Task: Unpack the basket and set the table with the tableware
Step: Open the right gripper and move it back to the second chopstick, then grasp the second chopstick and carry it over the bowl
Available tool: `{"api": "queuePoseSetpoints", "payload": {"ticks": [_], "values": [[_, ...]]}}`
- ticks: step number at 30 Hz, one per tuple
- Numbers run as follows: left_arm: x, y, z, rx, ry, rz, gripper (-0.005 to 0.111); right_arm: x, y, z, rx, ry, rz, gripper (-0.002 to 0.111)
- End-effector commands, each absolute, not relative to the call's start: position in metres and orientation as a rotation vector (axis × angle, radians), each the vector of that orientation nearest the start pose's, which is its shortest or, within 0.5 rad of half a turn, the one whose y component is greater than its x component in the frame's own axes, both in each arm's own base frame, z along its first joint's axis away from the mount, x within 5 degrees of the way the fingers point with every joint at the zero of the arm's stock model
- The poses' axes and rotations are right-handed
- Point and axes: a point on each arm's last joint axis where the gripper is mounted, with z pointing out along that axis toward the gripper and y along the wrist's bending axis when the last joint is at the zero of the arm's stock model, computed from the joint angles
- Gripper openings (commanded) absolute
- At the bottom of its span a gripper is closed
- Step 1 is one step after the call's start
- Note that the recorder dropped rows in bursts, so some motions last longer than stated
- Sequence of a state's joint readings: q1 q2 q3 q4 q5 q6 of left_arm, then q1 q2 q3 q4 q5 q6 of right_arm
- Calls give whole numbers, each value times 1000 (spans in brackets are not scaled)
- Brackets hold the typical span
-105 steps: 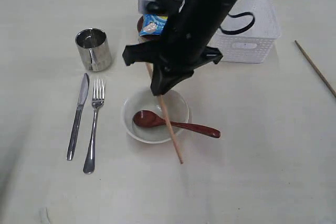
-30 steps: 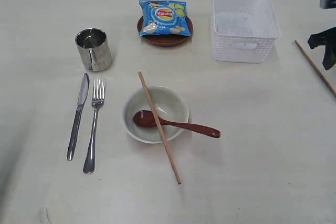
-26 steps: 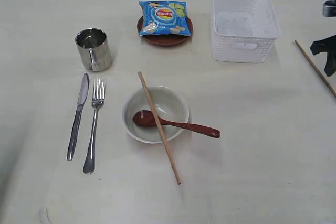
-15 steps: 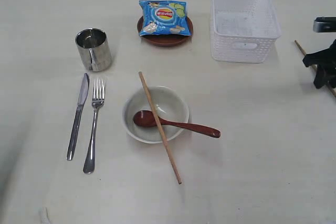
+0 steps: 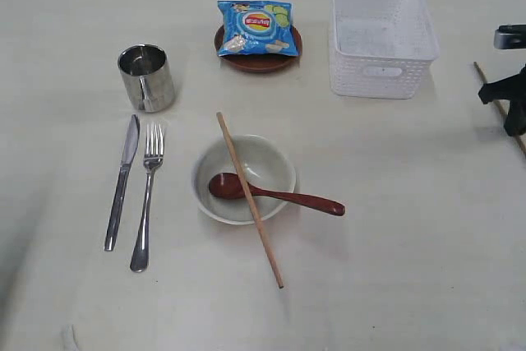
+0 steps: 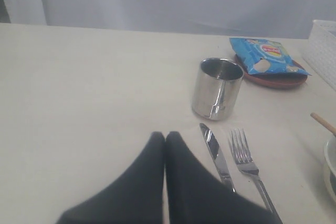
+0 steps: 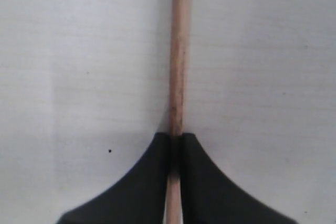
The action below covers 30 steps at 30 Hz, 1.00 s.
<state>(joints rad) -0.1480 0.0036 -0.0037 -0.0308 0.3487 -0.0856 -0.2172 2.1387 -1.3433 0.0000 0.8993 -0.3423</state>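
Basket: basket (image 5: pixel 382 80) stands at the far side of the counter (image 5: pixel 411 269), right of centre; it looks empty inside.
Laid out: mug (image 5: pixel 146 77) upright at the left; knife (image 5: pixel 122 182) and fork (image 5: pixel 147 195) side by side in front of it; bowl (image 5: pixel 271 162) in the middle with the spoon (image 5: pixel 279 196) resting in it, handle out over the rim.
Plate: plate (image 5: pixel 259 62) sits left of the basket, chip bag (image 5: pixel 256 26) lying on it.
Chopsticks: first chopstick (image 5: pixel 250 200) lies slantwise across the bowl; second chopstick (image 7: pixel 178 51) is well apart, at the right edge.
Right pincer: right pincer (image 7: pixel 175 145) pinches the second chopstick near one end; lifted or not, cannot tell.
Left pincer: left pincer (image 6: pixel 165 137) pressed together, holding nothing, near the knife.
Progress: unpacking appears done. Left, by my reading: bring the second chopstick over to its mate.
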Motion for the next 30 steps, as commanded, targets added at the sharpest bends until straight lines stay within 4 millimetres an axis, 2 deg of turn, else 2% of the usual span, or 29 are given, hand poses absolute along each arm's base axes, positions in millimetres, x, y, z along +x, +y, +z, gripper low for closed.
{"api": "queuePoseSetpoints", "payload": {"ticks": [1, 5, 13, 17, 20, 22, 27, 30], "values": [[53, -9, 182, 46, 1834, -195, 0, 371, -84, 86, -83, 3230, 21, -1], [53, -9, 182, 46, 1834, -195, 0, 371, -84, 115, -2, 3173, -10, -1], [53, -9, 182, 46, 1834, -195, 0, 354, -88, 201, 104, 3045, -172, -1], [53, -9, 182, 46, 1834, -195, 0, 341, -80, 244, 160, 2930, -111, -1], [53, -9, 182, 46, 1834, -195, 0, 336, -60, 269, 180, 2837, 81, -1], [53, -9, 182, 46, 1834, -195, 0, 334, -38, 282, 93, 2790, 213, -1], [53, -9, 182, 46, 1834, -195, 0, 324, 30, 300, -159, 2762, 385, -1], [53, -9, 182, 46, 1834, -195, 0, 314, 74, 300, -314, 2788, 456, -1]]}}
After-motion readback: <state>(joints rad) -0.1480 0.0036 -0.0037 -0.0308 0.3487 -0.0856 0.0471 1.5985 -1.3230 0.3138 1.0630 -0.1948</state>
